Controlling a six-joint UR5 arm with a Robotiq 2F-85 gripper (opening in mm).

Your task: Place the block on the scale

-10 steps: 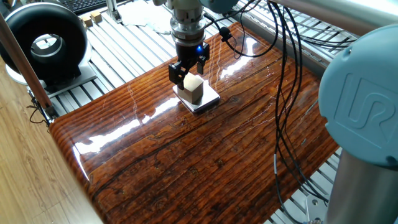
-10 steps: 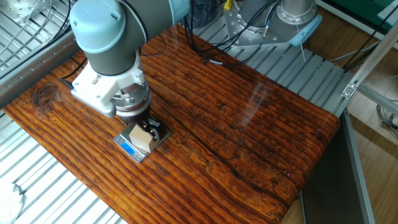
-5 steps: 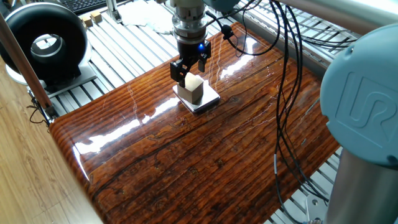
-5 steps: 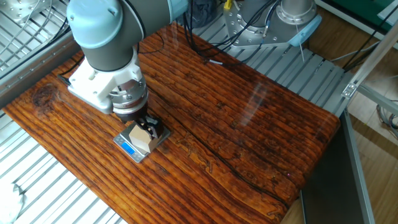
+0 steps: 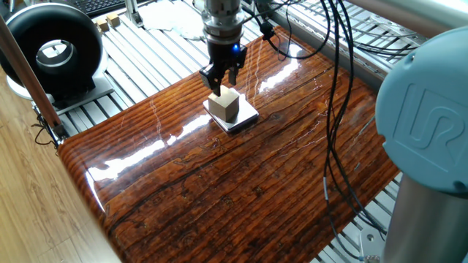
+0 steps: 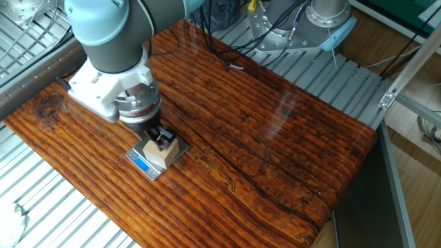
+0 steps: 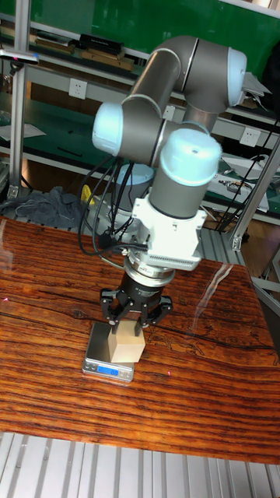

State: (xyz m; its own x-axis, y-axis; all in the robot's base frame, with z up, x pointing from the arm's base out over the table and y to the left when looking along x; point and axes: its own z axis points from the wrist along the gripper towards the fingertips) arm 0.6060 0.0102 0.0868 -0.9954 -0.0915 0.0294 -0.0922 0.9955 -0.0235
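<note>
Block (image 5: 224,107): resting on the scale (image 5: 245,117), directly beneath the tool
Gripper (image 5: 221,82): released, just above
Left: only retreat, apparently

Glossy wooden tabletop (image 5: 219,183), metal slatted bench (image 6: 62,213), green wall (image 7: 117,19)

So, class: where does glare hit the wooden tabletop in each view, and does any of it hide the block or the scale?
One fixed view: bright white streaks on the tabletop behind the gripper and left of the scale; the block stays clear. The other fixed view: only a faint sheen, with block and scale sharp. Tall fixed view: a soft reflection right of the arm, nothing hidden.
</note>
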